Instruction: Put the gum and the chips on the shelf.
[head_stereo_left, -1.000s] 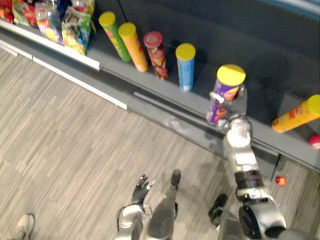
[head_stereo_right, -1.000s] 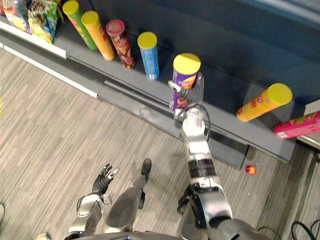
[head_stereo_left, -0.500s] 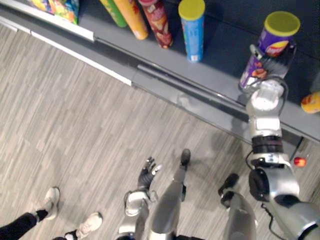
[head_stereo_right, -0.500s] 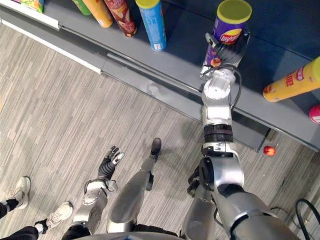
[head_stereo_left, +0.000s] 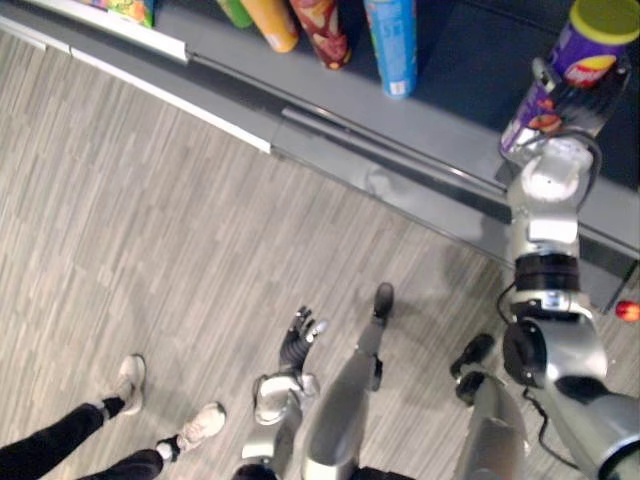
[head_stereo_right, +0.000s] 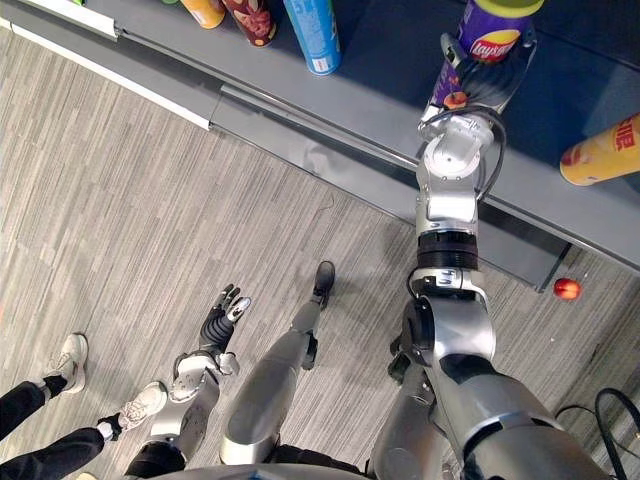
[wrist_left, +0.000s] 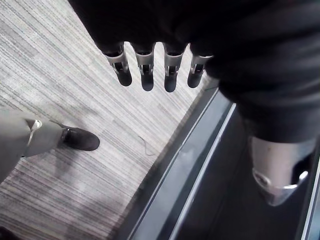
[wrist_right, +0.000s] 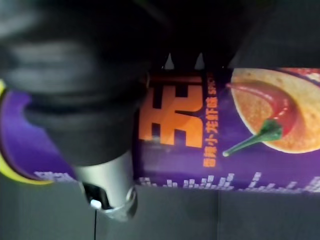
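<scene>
1. The right hand (wrist_right: 85, 100) is clamped round the purple can (head_stereo_left: 585, 55) of chips, thumb on one side and fingers on the other, gripping its upper half.
2. The purple can is nearly upright over the shelf (head_stereo_left: 450, 150), back from the front edge and toward the right end. I cannot tell whether its base touches the shelf.
3. Its yellow-green lid (head_stereo_left: 603, 15) is on, so the contents are hidden.
4. The label is purple with large orange characters and a smaller orange line beneath. Beside them is a picture of a red chilli with a green stem on an orange round.
5. Further left on the shelf stand a blue can (head_stereo_left: 393, 45), a red can (head_stereo_left: 322, 30) and an orange can (head_stereo_left: 268, 12), each apart from the next.
6. A yellow can (head_stereo_right: 603, 150) stands upright near the shelf's right end.
7. The left hand (head_stereo_left: 298, 340) hangs low over the floor (head_stereo_left: 150, 220), fingers (wrist_left: 146, 67) straight and spread, holding nothing.
8. A small red ball (head_stereo_right: 567, 289) lies on the floor below the shelf's right end.
9. A person's shoes (head_stereo_left: 165, 410) stand on the floor to the left.
</scene>
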